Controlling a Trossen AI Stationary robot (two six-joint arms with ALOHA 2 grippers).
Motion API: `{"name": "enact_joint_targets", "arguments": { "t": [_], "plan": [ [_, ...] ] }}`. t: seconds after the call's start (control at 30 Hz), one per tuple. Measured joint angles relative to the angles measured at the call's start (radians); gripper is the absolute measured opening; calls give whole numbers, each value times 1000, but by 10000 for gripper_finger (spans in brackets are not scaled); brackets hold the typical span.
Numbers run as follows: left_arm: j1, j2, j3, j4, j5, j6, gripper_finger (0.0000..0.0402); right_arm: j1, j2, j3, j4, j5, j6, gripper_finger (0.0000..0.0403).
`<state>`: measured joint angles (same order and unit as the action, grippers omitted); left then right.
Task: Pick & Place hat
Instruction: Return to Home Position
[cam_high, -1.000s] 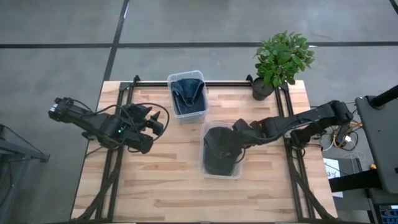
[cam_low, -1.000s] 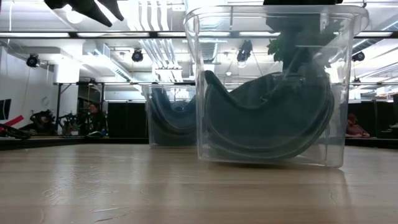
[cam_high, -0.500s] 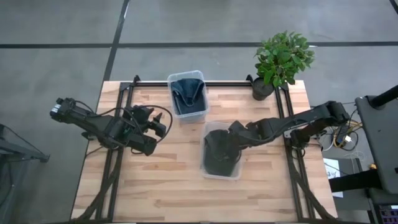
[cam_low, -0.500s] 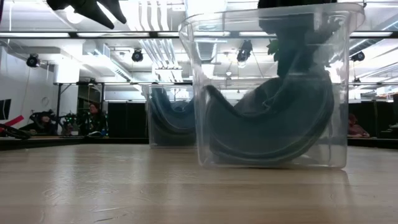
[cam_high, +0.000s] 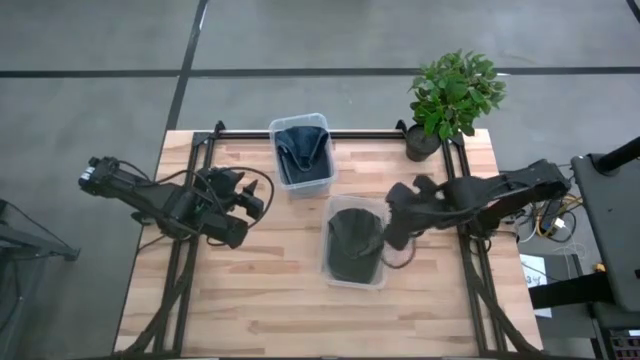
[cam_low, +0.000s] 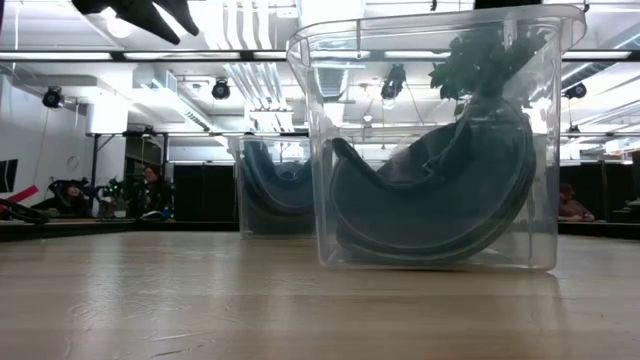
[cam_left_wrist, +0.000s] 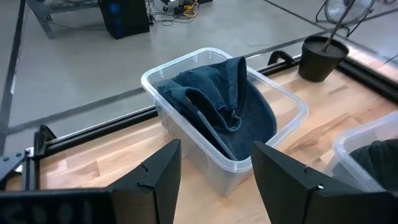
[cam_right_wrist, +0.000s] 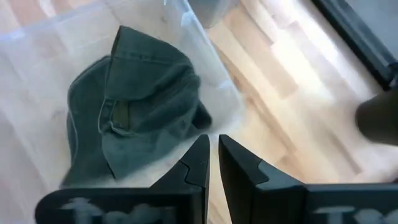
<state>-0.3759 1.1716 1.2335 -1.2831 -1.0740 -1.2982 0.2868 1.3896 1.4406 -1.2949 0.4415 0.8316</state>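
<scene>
Left arm (cam_high: 150, 198): black jointed links; thin black wrist cable (cam_high: 264, 178) arcing beside the head.
Left pincer (cam_left_wrist: 214, 149): two matte black, angular, wedge-shaped fingers (cam_left_wrist: 155, 183).
Right arm (cam_high: 490, 192): same black build; dark cable loop (cam_high: 398, 264) hanging below.
Right pincer (cam_right_wrist: 212, 146): slim tapered black fingers; pale, unreadable lettering on its body.

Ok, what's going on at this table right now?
The caps are in the bins. The blue cap lies in the far transparent bin, and a black cap lies in the near transparent bin. The right gripper hangs above the near bin's right edge, fingers nearly together and holding nothing. The left gripper waits open and empty above the left part of the table, pointing toward the far bin.
</scene>
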Motion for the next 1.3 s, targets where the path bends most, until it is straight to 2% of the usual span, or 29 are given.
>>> {"name": "enact_joint_targets", "arguments": {
  "t": [0.1,0.17,0.33,0.5,0.6,0.7,0.9,0.97,1.07,1.2,1.3],
  "plan": [
    [1,-18,0,0,-7,4,187,4,-92,-25,-3,5,-41,32],
    [0,-25,0,-1,-44,69,187,3,-164,-68,15,7,-69,32],
    [0,-48,-26,1,-142,141,187,3,-371,-243,214,-42,-209,32],
    [-1,-120,-170,119,-144,96,187,3,-581,-449,382,-98,-244,32],
    [-4,-174,-307,325,-93,185,187,3,-705,-556,463,-126,-226,32],
    [-4,-227,-458,643,23,354,187,3,-810,-648,535,-155,-212,32],
    [33,-254,-827,1591,285,735,187,3,-980,-778,584,-157,-227,32],
    [67,-244,-924,1842,342,802,187,3,-1023,-807,582,-156,-229,32],
    [125,-246,-1013,1994,381,808,187,3,-1077,-823,551,-155,-230,32],
    [197,-280,-1040,1981,427,810,187,3,-1137,-821,473,-155,-204,34],
    [256,-316,-1021,1939,507,852,187,3,-1185,-806,450,-154,-173,34]
  ]
}}
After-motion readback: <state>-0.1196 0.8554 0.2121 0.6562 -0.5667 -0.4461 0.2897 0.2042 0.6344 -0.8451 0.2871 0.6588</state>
